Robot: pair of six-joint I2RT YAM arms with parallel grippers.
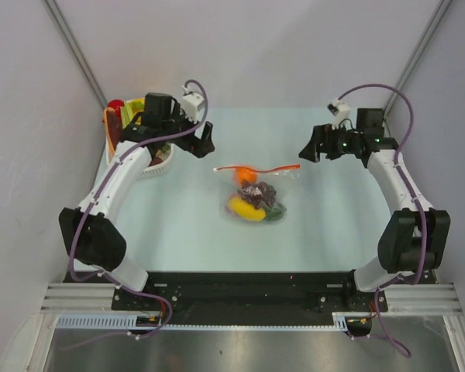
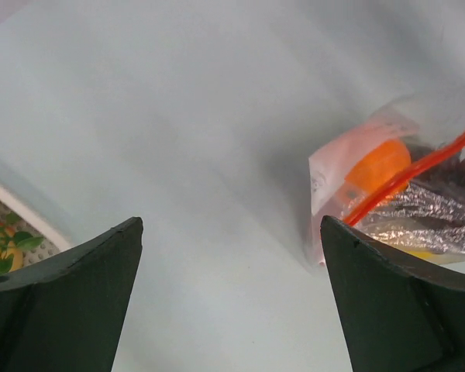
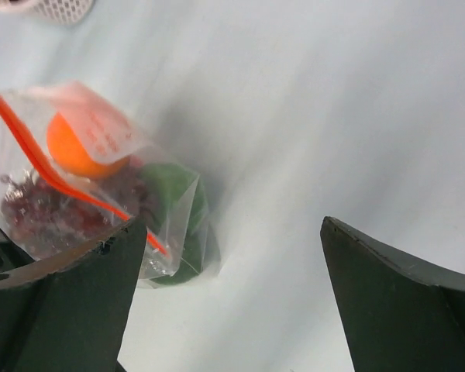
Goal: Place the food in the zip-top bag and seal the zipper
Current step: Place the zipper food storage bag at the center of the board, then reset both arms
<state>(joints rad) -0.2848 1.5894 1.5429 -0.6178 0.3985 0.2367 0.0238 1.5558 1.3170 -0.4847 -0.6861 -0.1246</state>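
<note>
Midway across the pale blue tabletop (image 1: 178, 225) lies the zip-top bag (image 1: 256, 198), flat and crinkled, between the two arms and touching neither. Its zipper (image 1: 256, 168) forms the far edge, a wavy orange-red strip whose long axis runs left to right, so the mouth faces away from the arm bases. Whether the strip is pressed closed along its whole length cannot be told.

Through the plastic show an orange round toy (image 1: 246, 177), a purple grape bunch (image 1: 263, 190), a yellow piece (image 1: 246, 208) and a green piece (image 1: 276, 211).

The left claw (image 1: 198, 143) is spread wide and holds nothing, and so is the right claw (image 1: 314, 146). Each hangs beyond an end of the strip.

The left wrist view cuts the bag off at its right edge. In the right wrist view a dark finger covers the bag's lower part. The left arm hides most of a white basket (image 1: 159, 164). Plain pale walls (image 1: 256, 54) close in the tabletop.
</note>
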